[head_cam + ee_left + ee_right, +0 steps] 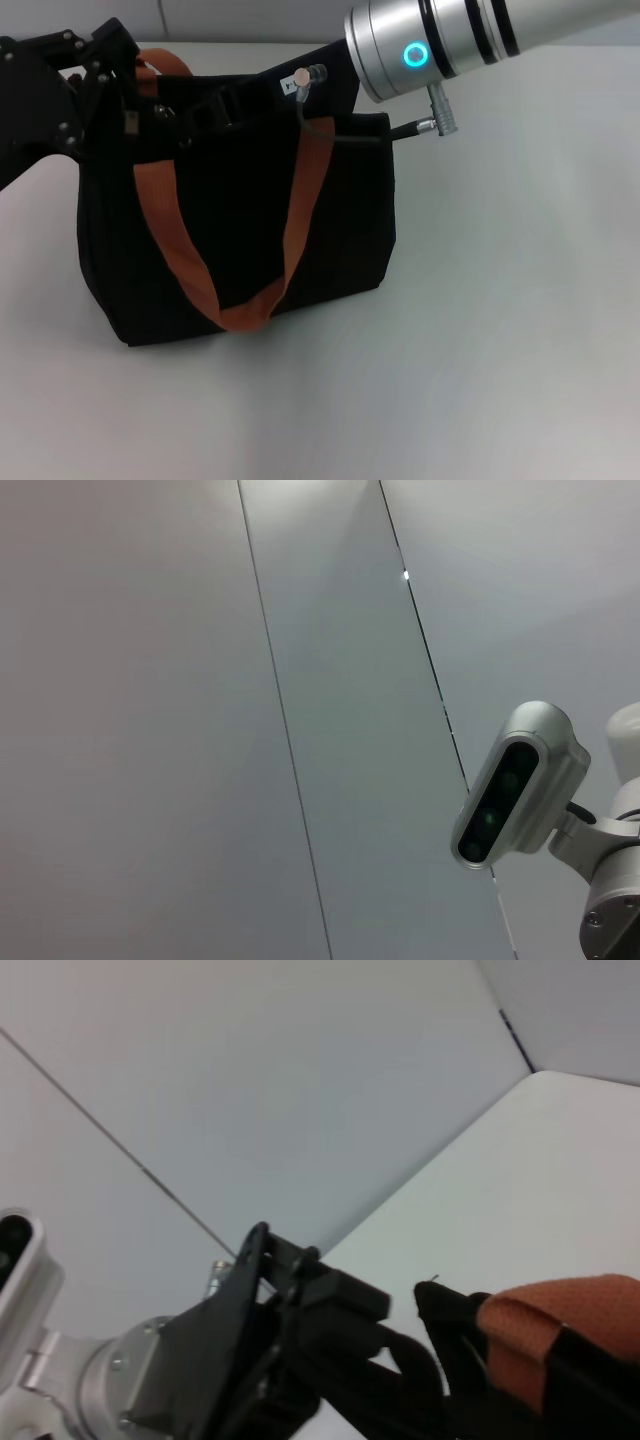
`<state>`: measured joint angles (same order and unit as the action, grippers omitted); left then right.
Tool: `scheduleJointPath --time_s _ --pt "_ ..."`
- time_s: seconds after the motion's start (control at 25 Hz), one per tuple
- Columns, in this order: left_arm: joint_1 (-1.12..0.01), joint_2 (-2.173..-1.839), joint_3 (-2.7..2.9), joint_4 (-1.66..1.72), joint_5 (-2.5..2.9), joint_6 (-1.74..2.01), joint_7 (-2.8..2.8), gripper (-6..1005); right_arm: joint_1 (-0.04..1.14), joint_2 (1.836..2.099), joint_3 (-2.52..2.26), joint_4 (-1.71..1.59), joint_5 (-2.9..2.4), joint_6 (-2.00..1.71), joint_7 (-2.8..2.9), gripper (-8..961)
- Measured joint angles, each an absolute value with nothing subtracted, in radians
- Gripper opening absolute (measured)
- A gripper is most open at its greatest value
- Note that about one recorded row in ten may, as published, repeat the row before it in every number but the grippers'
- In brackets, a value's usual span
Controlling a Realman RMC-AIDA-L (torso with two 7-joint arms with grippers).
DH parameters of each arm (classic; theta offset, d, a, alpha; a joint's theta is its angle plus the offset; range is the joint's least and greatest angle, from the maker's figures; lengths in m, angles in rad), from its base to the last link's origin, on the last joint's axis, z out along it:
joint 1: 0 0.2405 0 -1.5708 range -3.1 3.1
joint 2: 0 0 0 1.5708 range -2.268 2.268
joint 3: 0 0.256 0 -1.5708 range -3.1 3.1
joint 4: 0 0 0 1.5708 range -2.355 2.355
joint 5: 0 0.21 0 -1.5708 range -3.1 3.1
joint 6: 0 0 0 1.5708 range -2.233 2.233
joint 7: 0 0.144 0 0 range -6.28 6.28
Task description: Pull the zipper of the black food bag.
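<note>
The left pincer (pixel 120 95) is seen at the bag's upper left end in the head view, its black fingers pressed against the rim there; whether they are spread or pinched together cannot be told, since black lies on black. In the right wrist view the right pincer (pixel 300 1330) appears as a dark bracket reaching toward the bag's rim, just beside an orange handle (pixel 530 1335). A small metal piece, possibly the zipper (pixel 131 121), hangs just below the left pincer's fingers, touching the rim.

The right pincer lies along the bag's top rim, its fingers near the orange handle; the silver right arm (pixel 450 40) is seen, coming down from the far right corner of the desk (pixel 500 300) to the bag's upper right end. The right pincer is shut.

The black food bag (pixel 330 220) stands upright on the left half of the desk, near the far edge, with its near handle (pixel 240 290) drooping down the front face.
</note>
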<state>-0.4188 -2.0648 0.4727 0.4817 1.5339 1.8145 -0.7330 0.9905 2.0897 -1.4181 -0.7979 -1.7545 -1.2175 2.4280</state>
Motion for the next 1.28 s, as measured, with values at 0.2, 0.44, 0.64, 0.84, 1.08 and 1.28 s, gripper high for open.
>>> scheduleJointPath --time_s 0.2,0.44,0.64,0.84,1.08,1.28 --pt "-0.415 -2.063 0.465 0.482 1.534 1.812 -0.734 97 0.955 2.09 -1.429 -0.873 -1.819 -1.198 2.497 3" --pt "-0.411 -2.063 0.459 0.482 1.534 1.812 -0.733 98 0.896 2.089 -1.459 -0.993 -1.878 -1.173 2.577 8" --pt "-0.41 -2.063 0.449 0.482 1.534 1.809 -0.733 99 0.841 2.089 -1.462 -1.079 -1.931 -1.167 2.638 12" --pt "-0.408 -2.061 0.446 0.482 1.534 1.808 -0.733 100 0.781 2.087 -1.454 -1.141 -1.968 -1.164 2.665 17" --pt "-0.408 -2.06 0.436 0.482 1.534 1.807 -0.734 100 0.7 2.086 -1.424 -1.233 -2.026 -1.169 2.708 22" --pt "-0.408 -2.06 0.436 0.482 1.534 1.797 -0.734 101 0.64 2.086 -1.388 -1.295 -2.04 -1.176 2.717 27"
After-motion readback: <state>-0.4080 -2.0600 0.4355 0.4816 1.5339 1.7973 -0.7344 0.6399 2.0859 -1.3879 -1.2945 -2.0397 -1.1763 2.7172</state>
